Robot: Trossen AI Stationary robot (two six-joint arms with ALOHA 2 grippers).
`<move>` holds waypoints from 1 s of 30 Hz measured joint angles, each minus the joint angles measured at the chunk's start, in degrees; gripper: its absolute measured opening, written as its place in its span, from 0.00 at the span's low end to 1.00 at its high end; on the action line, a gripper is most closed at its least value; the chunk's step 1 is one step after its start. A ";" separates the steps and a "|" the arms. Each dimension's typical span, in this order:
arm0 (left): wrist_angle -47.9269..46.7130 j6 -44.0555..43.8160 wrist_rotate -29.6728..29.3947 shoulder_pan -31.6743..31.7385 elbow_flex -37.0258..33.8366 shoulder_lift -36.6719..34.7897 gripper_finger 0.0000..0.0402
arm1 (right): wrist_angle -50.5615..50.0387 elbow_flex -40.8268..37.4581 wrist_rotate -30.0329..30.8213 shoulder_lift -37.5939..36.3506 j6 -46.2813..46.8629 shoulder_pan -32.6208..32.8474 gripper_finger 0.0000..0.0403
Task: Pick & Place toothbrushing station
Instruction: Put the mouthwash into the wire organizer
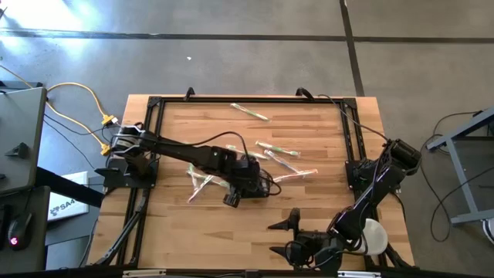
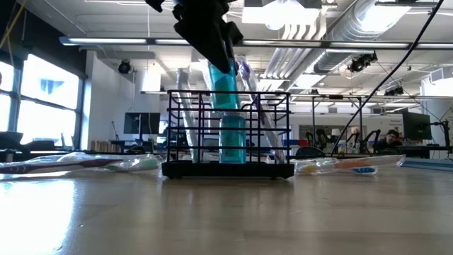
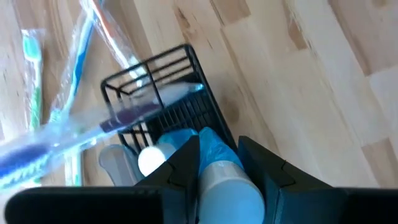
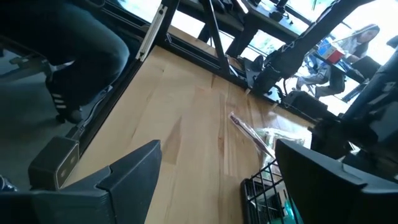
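Toothbrushing station (image 2: 228,134) stands on wooden table (image 1: 309,208) (open-plan workshop, apparently).

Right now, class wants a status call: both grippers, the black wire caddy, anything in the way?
Left gripper shut on light-blue tube, over black wire caddy. Right gripper open, parked at near edge. Wrapped toothbrushes lie loose around caddy.

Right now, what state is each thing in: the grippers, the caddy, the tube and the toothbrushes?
left gripper: shut on the blue tube, above the caddy
blue tube: upright, lower end inside the caddy
black wire caddy: upright on the table, wrapped toothbrush leaning in it
wrapped toothbrushes: lying loose on the table
right gripper: open, empty, at the table's near right
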 joint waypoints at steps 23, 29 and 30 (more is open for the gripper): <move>-9.33 -10.87 -2.04 0.00 8.62 5.84 0.21 | -3.31 0.02 -2.99 0.00 1.62 0.58 0.77; -9.40 -11.97 -2.23 0.00 8.60 5.84 0.21 | -3.53 0.02 -2.99 0.00 1.70 0.93 0.77; -9.48 -12.01 -2.23 0.00 8.60 5.84 0.21 | -3.54 0.02 -2.99 0.00 1.72 0.93 0.77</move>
